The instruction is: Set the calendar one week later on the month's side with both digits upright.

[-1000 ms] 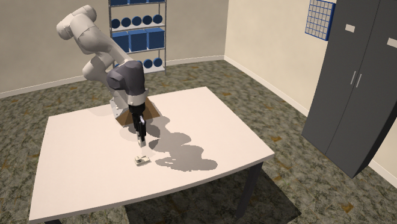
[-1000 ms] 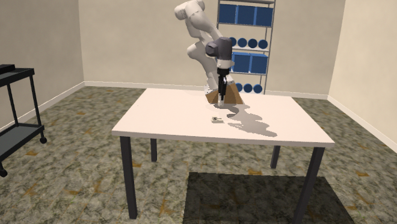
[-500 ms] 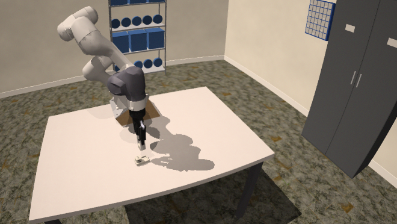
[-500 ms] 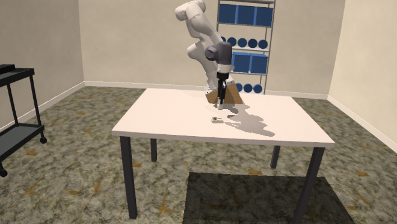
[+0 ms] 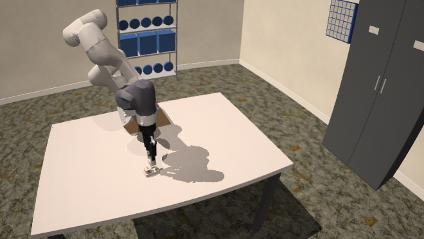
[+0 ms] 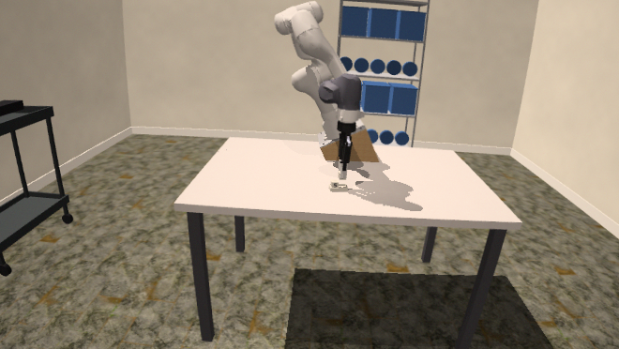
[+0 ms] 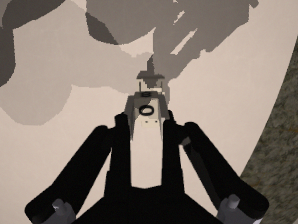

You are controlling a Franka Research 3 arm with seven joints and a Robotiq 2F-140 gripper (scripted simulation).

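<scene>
Presently, the tool is closed on a small pale cube, which shows a 0 to the wrist camera. I think the cube is gripped by two opposite sides so that it can go down from above without touching its neighbour. The tray lies just below, on the desk, and the second cube stands in it, its front digit looking like a 5. Probably the next step is lowering into the free place beside it; a slanted cube could catch the wall there. Whether the lower edge already touches, I cannot tell.

The desk top is pale, plain and crossed by the arm's shadow. Around it are a patterned floor, a shelf unit with blue boxes behind, a dark cabinet and a black cart.
</scene>
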